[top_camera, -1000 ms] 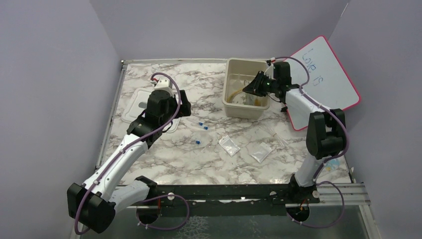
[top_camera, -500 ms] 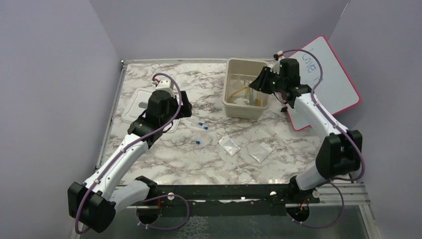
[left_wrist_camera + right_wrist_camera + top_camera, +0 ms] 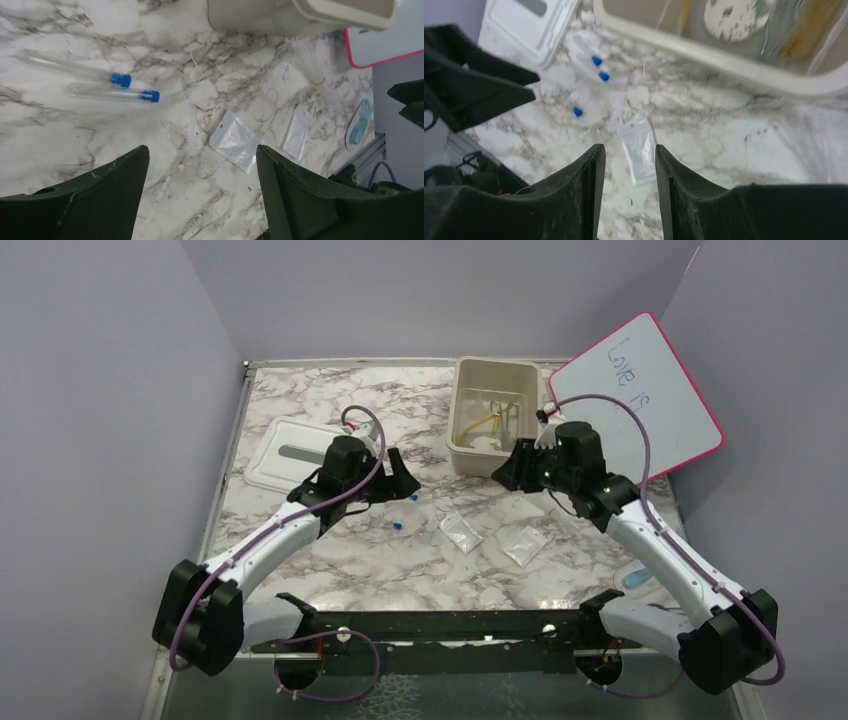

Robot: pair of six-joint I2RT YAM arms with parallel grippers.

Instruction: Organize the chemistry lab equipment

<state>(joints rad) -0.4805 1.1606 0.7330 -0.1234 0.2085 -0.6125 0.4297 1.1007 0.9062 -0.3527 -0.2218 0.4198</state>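
Observation:
Two thin blue-capped clear tubes (image 3: 112,93) lie side by side on the marble; a third blue cap (image 3: 397,526) lies nearer. Two clear plastic packets (image 3: 460,532) (image 3: 524,544) lie mid-table. The beige tub (image 3: 463,452) holds the amber rubber tube (image 3: 480,421), coloured sticks (image 3: 508,420) and a bagged round dish (image 3: 736,12). My left gripper (image 3: 400,480) is open and empty, hovering just beyond the tubes. My right gripper (image 3: 510,472) is open and empty in front of the tub, with a packet (image 3: 639,150) showing between its fingers.
The white lid (image 3: 290,455) lies at the back left. The pink-framed whiteboard (image 3: 640,390) leans at the back right. A clear bag with a rubber band (image 3: 315,70) lies by the tub's right corner. A light-blue item (image 3: 640,580) lies near the right front edge.
My right gripper has pulled back out of the tub and moved in front of it. My left gripper has moved right from the lid to the tubes.

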